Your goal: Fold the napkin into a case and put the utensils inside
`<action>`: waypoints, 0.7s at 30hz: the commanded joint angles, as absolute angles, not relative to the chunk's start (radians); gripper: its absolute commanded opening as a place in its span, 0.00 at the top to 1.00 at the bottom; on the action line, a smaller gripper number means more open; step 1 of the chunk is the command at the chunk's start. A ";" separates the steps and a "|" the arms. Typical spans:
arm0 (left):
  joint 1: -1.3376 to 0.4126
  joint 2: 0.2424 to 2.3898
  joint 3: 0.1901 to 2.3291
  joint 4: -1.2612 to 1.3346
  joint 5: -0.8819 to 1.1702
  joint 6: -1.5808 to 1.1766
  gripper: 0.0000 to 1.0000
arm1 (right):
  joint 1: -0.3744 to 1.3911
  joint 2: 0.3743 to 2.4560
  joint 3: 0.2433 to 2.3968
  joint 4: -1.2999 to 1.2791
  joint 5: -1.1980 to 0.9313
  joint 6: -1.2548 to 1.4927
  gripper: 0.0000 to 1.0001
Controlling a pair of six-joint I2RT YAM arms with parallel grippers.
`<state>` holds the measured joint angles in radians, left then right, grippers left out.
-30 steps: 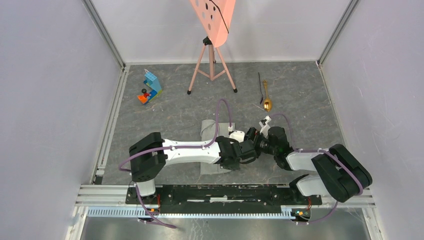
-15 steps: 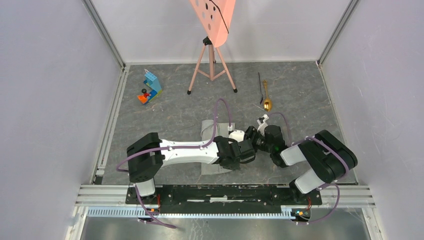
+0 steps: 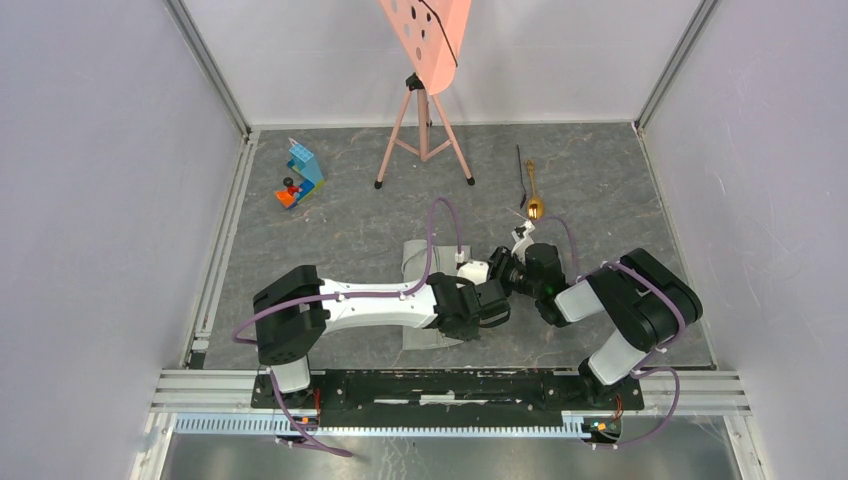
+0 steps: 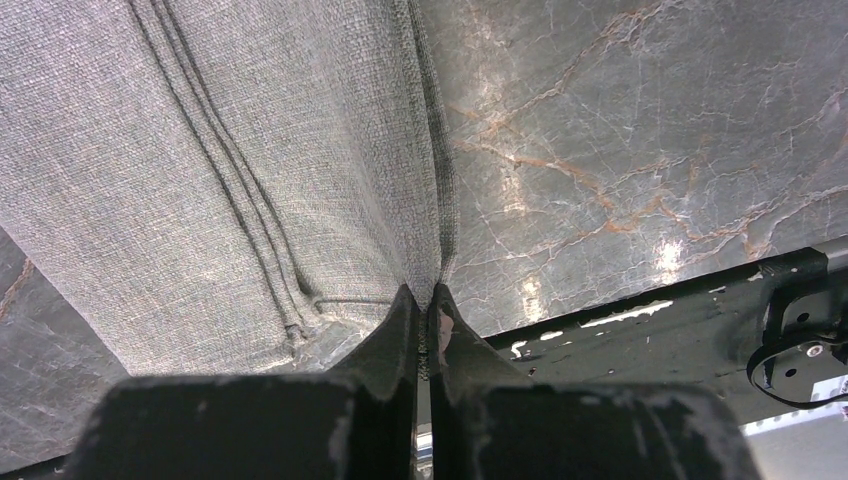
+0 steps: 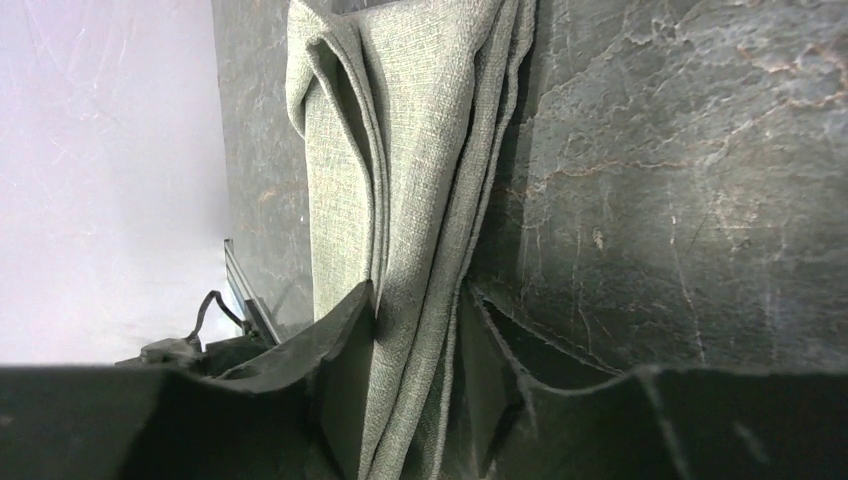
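Note:
The light-grey napkin [image 3: 418, 256] lies mid-table, folded into a narrow oblong of several layers, mostly hidden under my left arm. My left gripper [image 4: 427, 292] is shut on the hem of its right edge [image 4: 425, 150], at the near end. My right gripper [image 5: 418, 300] has the stacked layers of the napkin [image 5: 400, 150] between its fingers, both pads against the cloth. In the top view the two grippers, left [image 3: 497, 297] and right [image 3: 499, 268], meet at the napkin's right side. The gold spoon [image 3: 534, 196] and the thin black utensil [image 3: 520, 175] lie together at the back right.
A pink perforated board on a tripod [image 3: 425, 120] stands at the back centre. Blue and red toy blocks [image 3: 300, 176] sit at the back left. A black rail [image 3: 450, 386] runs along the near edge, and grey walls enclose the marbled table [image 3: 620, 200].
My right arm has folded in toward the napkin, and its jaws have narrowed from wide open onto the cloth layers. The left gripper has held still, shut.

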<state>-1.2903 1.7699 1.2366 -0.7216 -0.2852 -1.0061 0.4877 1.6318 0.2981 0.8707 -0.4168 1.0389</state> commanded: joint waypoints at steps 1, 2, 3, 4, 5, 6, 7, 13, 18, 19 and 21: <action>-1.285 1.725 1.232 -0.681 -0.281 -0.985 0.98 | 0.483 1.647 0.320 0.936 -0.406 1.003 0.61; -1.285 1.726 1.231 -0.676 -0.277 -0.985 0.98 | 0.482 1.646 0.320 0.935 -0.400 0.996 0.65; -1.285 1.724 1.228 -0.667 -0.272 -0.985 0.98 | 0.483 1.643 0.322 0.932 -0.397 0.983 0.70; -1.284 1.724 1.226 -0.659 -0.265 -0.984 0.97 | 0.483 1.639 0.324 0.927 -0.394 0.971 0.76; -1.284 1.717 1.223 -0.645 -0.254 -0.980 0.93 | 0.483 1.634 0.328 0.917 -0.391 0.951 0.83; -1.284 1.705 1.215 -0.629 -0.245 -0.976 0.84 | 0.482 1.630 0.333 0.911 -0.392 0.927 0.95; -1.282 1.690 1.205 -0.604 -0.240 -0.973 0.71 | 0.482 1.628 0.338 0.910 -0.397 0.907 1.00; -1.160 1.476 1.059 -0.476 -0.142 -0.969 0.39 | 0.483 1.634 0.442 0.725 -0.422 0.736 1.00; -0.885 1.234 0.786 -0.227 -0.011 -1.021 0.50 | 0.490 1.636 0.565 0.521 -0.414 0.581 1.00; -0.831 1.210 0.749 -0.189 -0.005 -1.030 0.55 | 0.494 1.632 0.584 0.489 -0.398 0.549 1.00; -0.753 1.193 0.696 -0.109 0.008 -1.034 0.63 | 0.510 1.631 0.634 0.403 -0.358 0.494 1.00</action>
